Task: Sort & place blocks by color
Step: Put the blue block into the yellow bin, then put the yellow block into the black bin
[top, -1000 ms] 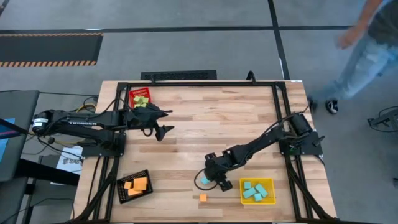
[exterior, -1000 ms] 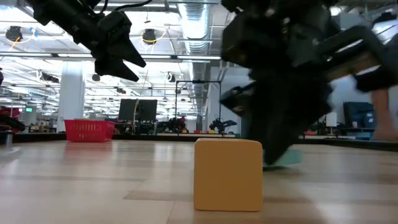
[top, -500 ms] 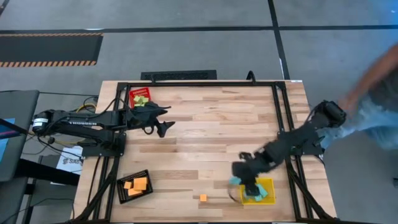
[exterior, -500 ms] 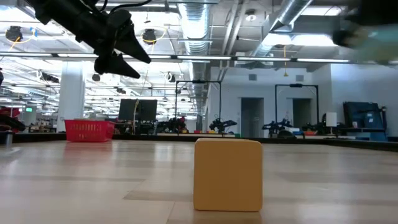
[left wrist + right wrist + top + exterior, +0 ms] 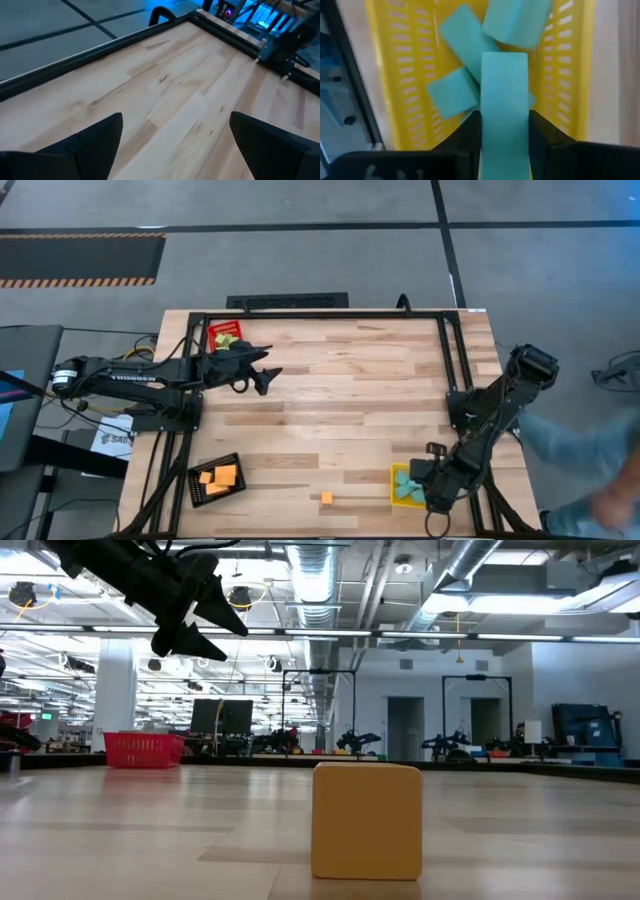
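My right gripper is shut on a long cyan bar and hangs over the yellow bin at the table's near right. Several cyan blocks lie in that bin. One orange cube stands on its flat face on the wood near the near edge, and fills the low view's middle as the orange cube. My left gripper is open in the air at the far left, beside the red bin of light green blocks. My right gripper pinches the cyan bar by its two long sides between the two fingers. The bar runs along the fingers, and its free end sticks out past them over the bin. The fingers point down from above into the yellow bin.
A black bin holding orange blocks sits at the near left corner. Black frame rails run along the table's edges. A person's blurred legs pass beyond the table's right side. Bare wood lies between the bins.
My right gripper has carried the cyan bar up off the wood near the table's middle and swung it toward the right and near edge, over the yellow bin. My left gripper has tipped its fingers up toward level. The person has walked along the right side.
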{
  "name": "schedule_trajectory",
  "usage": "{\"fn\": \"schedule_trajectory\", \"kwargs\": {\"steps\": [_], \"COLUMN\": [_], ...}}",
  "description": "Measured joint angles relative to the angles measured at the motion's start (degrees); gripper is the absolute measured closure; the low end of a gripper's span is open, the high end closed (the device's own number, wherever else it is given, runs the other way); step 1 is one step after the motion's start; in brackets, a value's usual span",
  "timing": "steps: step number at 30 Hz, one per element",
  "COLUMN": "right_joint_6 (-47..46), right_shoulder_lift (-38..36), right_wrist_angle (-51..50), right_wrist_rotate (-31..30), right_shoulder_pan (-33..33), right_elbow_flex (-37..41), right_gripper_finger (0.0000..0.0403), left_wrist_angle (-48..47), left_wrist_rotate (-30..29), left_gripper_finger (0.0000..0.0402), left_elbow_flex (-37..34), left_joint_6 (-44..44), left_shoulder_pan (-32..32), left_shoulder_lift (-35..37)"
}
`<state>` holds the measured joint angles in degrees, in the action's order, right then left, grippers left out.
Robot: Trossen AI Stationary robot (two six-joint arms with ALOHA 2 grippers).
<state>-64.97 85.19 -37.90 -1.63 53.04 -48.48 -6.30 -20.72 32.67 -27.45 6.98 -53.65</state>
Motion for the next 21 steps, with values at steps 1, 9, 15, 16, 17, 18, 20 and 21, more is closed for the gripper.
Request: {"fn": "schedule_trajectory", "kwargs": {"steps": [1, 9, 15, 16, 17, 18, 20, 21], "right_joint_6": [-0.08, 1.38, 3.86, 4.69, 5.21, 6.02, 6.98, 7.21], "right_shoulder_lift": [-0.02, -0.04, -1.13, -1.81, -2.67, -3.58, -5.62, -6.89], "right_wrist_angle": [0.07, 0.41, 0.0, -0.12, -0.64, -1.41, -3.68, -5.02], "right_wrist_rotate": [0.13, 0.51, 5.09, 5.09, 4.96, 4.6, 3.34, 2.11], "right_shoulder_pan": [0.08, -0.62, -2.32, -2.67, -3.03, -3.53, -4.52, -4.98], "right_elbow_flex": [0.29, 0.38, -0.58, -1.12, -1.7, -2.23, -3.2, -3.62], "right_gripper_finger": [0.0282, 0.0125, 0.0079, 0.0077, 0.0076, 0.0077, 0.008, 0.0083], "left_wrist_angle": [0.05, -0.2, -0.29, -0.27, -0.27, -0.27, -0.22, 0.04], "left_wrist_rotate": [-0.09, -0.16, -0.36, -0.13, 0.93, 3.11, 9.02, 11.73], "left_gripper_finger": [0.0046, 0.0046, 0.0046, 0.0046, 0.0046, 0.0046, 0.0046, 0.0046], "left_elbow_flex": [0.0, 0.0, 0.0, 0.0, 0.0, 0.0, 0.0, 0.02], "left_joint_6": [-0.48, -2.59, -2.42, -2.12, -1.64, -1.1, -0.13, 0.04], "left_shoulder_pan": [0.0, 0.0, 0.0, 0.0, 0.02, 0.02, -0.4, -1.0], "left_shoulder_lift": [0.0, 0.0, 0.0, 0.0, 0.0, 0.01, -0.23, -0.88]}}
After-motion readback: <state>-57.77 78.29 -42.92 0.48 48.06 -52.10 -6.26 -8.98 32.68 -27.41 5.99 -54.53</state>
